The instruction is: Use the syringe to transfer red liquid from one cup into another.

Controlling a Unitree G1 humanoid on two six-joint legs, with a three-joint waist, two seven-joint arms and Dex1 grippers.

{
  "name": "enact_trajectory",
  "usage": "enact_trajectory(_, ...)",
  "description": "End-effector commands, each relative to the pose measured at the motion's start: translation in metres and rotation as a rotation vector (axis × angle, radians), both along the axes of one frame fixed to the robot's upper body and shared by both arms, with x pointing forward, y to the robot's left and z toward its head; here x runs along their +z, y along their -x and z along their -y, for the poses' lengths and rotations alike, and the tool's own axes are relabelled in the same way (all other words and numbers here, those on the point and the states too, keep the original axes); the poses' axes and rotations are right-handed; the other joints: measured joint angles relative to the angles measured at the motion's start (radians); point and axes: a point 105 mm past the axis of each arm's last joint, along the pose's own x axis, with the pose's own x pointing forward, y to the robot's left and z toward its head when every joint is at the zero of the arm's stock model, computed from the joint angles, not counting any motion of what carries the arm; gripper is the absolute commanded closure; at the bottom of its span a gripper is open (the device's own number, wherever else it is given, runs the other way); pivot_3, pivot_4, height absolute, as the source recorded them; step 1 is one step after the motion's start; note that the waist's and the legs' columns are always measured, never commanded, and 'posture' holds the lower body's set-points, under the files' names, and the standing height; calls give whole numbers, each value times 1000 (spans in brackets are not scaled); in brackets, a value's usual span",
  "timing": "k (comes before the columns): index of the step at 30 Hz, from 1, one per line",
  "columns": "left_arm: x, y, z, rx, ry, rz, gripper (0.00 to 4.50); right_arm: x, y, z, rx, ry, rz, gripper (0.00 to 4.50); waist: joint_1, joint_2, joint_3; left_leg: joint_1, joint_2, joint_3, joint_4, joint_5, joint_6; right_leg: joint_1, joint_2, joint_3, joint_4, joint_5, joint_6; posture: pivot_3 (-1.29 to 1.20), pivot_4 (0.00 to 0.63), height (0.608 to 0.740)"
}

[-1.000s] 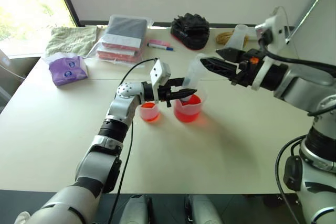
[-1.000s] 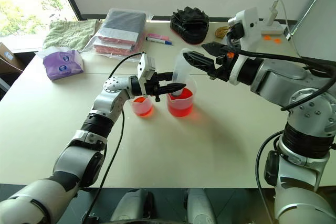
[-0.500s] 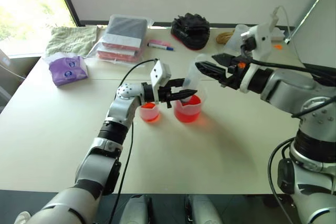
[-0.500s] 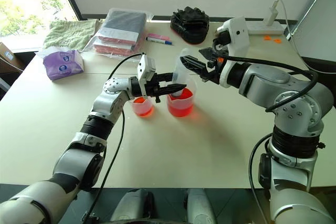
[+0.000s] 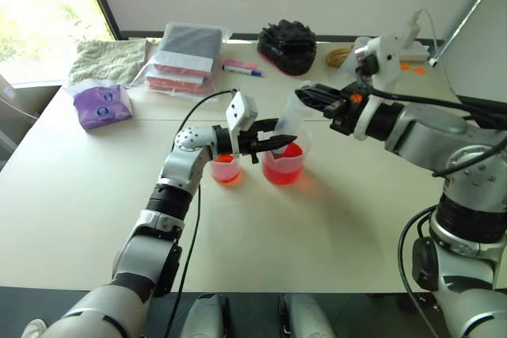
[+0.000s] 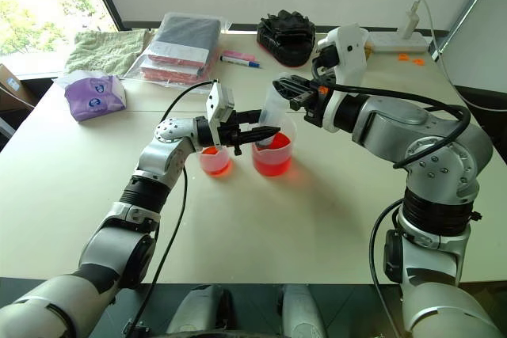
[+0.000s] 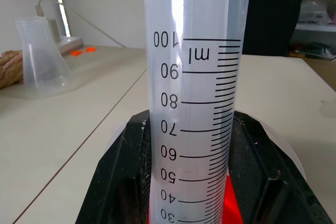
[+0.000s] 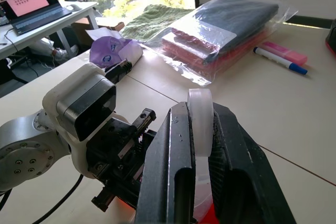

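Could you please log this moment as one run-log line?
left gripper: shut on clear graduated syringe | right gripper: shut on its plunger | wide red-tinted beaker: beneath

You see bright daylight from window (image 5: 40, 13), overexposed there. Soft shadows fall right of beaker (image 5: 283, 165) on table (image 5: 333, 227). Glare streak runs down syringe (image 7: 191, 98); background behind it blurred. Head views bow at edges.

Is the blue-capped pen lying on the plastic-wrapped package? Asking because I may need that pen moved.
No: the blue-capped pen lies on the bare table beside the plastic-wrapped package, not on it.
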Motion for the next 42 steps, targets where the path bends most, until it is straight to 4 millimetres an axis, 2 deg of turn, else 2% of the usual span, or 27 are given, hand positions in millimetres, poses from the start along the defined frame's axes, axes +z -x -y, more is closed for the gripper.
enact_trajectory(1, -10, 6, 2, -27, -32, -14, 3025, 15, -2, 10, -59, -27, 57, 4421, 0, 0, 0, 0, 0, 0, 0, 0, 0, 0, 0, 0, 0, 0, 0, 0, 150, 740)
enact_trajectory(29, -13, 12, 6, -63, -42, -16, 3025, 56, -3, 20, -62, -60, 172, 4421, 0, 0, 0, 0, 0, 0, 0, 0, 0, 0, 0, 0, -1, 0, 0, 0, 150, 740)
enact_trajectory(42, -14, 13, 7, -71, -47, -16, 3025, 67, -4, 26, -79, -83, 197, 4421, 0, 0, 0, 0, 0, 0, 0, 0, 0, 0, 0, 0, -1, 0, 0, 0, 150, 740)
